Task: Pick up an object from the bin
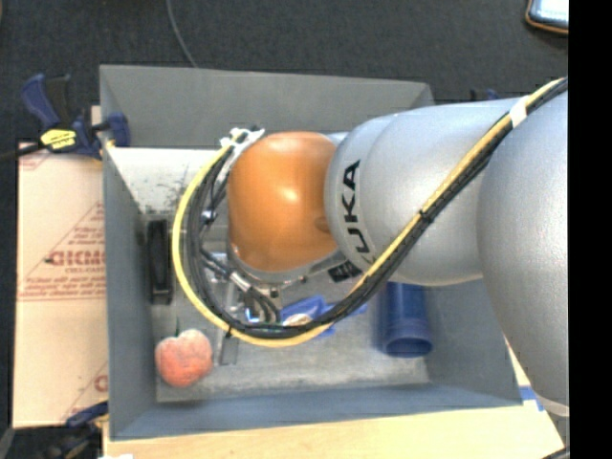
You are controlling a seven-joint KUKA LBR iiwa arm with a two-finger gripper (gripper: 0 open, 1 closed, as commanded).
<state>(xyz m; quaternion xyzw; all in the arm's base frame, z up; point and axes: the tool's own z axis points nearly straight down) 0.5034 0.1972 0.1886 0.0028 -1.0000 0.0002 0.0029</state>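
My gripper (245, 300) hangs low over the front left part of the bin, mostly covered by the arm's orange dome. Just below and left of it a pink-orange, peach-like ball (184, 359) lies in the front left corner. A small bright blue thing (302, 309) peeks out right beside the gripper, partly covered by a cable. A black oblong object (158, 260) lies along the left wall, left of the gripper.
A dark blue cylinder (403, 319), open end toward the front, lies at the front right under the arm. The big grey arm and its yellow cable loop hide the bin's middle and back right. Bare floor shows along the front wall.
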